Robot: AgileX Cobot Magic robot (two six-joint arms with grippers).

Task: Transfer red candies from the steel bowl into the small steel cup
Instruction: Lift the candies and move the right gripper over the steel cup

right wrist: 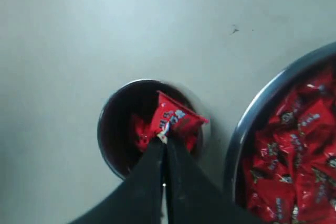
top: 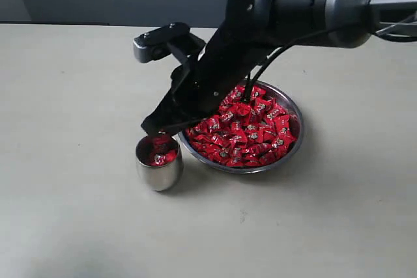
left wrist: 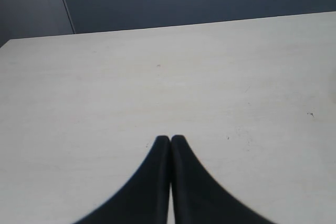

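Looking through the right wrist camera, I count one candy (right wrist: 176, 120) in the right gripper (right wrist: 164, 142), whose two fingers are pressed tight on a corner of the wrapper, right over the mouth of the small steel cup (right wrist: 107, 129). Inside the cup I make out perhaps two or three more red wrappers, but it is too dark in there for a sure count. On the exterior view the one cup stands upright on the table (top: 65, 96), just left of the one steel bowl (top: 301, 127), the two nearly touching. The bowl's heap of red candies (top: 251, 131) runs to dozens, more than I can number. The left gripper (left wrist: 170, 139) hangs over bare tabletop, its two fingers pressed together with nothing between them.
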